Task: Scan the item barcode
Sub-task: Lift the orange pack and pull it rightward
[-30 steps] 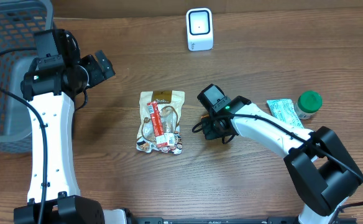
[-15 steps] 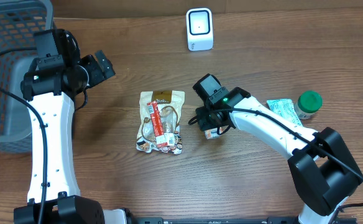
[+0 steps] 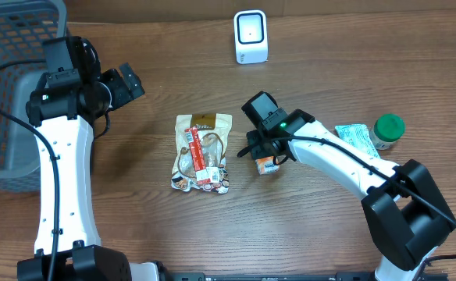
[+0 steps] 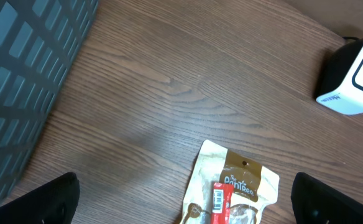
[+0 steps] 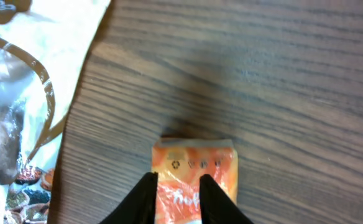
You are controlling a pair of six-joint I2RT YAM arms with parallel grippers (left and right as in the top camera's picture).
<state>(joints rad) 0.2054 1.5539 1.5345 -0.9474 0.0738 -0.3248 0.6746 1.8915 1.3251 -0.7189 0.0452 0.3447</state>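
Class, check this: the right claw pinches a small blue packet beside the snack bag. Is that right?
No: the packet is orange, not blue. The right claw only hovers above it beside the snack bag; the right wrist view shows this.

Soft even light, right wrist view blurry

The small orange packet [image 3: 266, 165] lies flat mid-scene, printed face up, free under the right claw. The white scanner [image 3: 251, 37] stands upright, well apart, on the far side.
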